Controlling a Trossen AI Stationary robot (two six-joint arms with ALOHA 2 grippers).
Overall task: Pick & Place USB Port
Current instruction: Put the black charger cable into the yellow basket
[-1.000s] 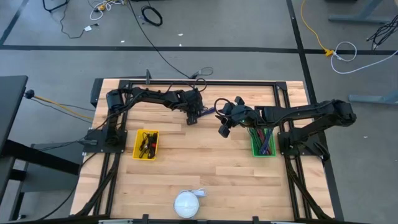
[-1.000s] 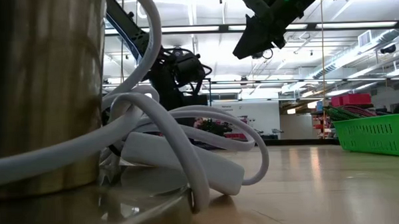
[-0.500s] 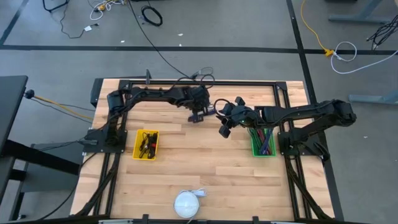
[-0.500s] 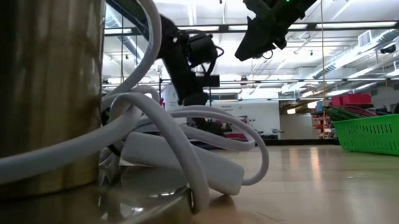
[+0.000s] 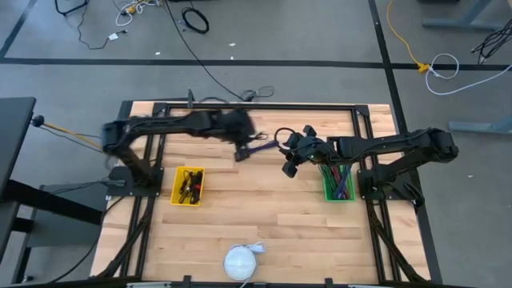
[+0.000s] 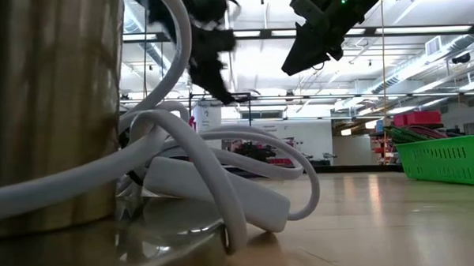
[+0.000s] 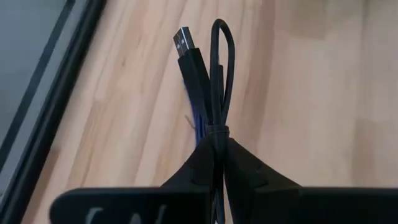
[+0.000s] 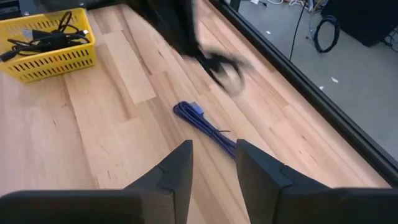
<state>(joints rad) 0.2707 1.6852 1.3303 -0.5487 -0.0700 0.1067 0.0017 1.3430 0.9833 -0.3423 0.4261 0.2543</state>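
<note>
Pale wooden planks form the table (image 5: 264,216), framed by black metal rails, with grey floor and loose cables around it. Taking the yellow plastic basket (image 5: 189,186) of dark cables as the landmark, everything below is placed from it.

Nearest the front edge, well apart from the yellow basket, sits a round white device (image 5: 239,262) with a thick white cord (image 6: 222,161) coiled about it; the low view sees it up close.

Beside the yellow basket stands the left arm's base. That arm stretches away from it toward the table's far rail, motion-blurred. The left gripper (image 7: 213,163) is lifted above the wood, its two dark fingers (image 7: 245,171) pressed together on a black USB cable (image 7: 202,78) bundled into a loop; the silver plug points away from the fingers.

Farther from the yellow basket, on the wood just past the left gripper, lies a blue USB cable (image 8: 202,122), loosely folded.

Beyond that hovers the right gripper (image 8: 212,163), raised over the table, its fingers partly apart and holding nothing.

Farthest from the yellow basket, at the opposite side of the table, a green plastic basket (image 5: 337,182) holds more coloured cables.
</note>
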